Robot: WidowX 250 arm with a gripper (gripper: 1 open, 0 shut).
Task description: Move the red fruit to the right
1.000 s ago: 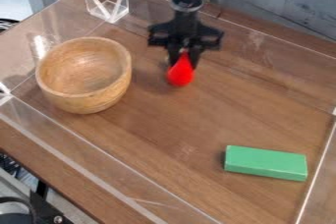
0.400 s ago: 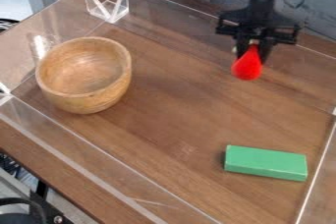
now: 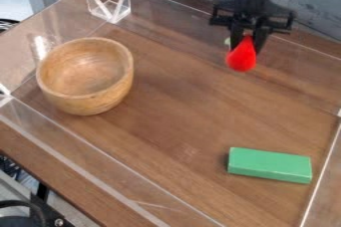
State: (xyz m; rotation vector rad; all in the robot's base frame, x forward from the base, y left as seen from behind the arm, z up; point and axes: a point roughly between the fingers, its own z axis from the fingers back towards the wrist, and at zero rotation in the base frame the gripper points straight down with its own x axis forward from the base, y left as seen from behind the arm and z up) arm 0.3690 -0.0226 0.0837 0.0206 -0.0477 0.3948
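A: What lies nearest the viewer?

B: 1 flat green block (image 3: 269, 164) sits on the wooden table (image 3: 186, 112), well below the claw (image 3: 244, 44) in the picture and a little to its right.

A: And farther back?

B: 1 wooden bowl (image 3: 86, 75) stands far to the claw's left, lower in the frame. Clear plastic walls (image 3: 107, 5) ring the table.

A: Where is the red fruit (image 3: 240, 57)?

B: It hangs directly under the claw, near the back right of the table. The black claw points straight down, its fingers pinching the fruit's top, and the fruit looks lifted off the wood.
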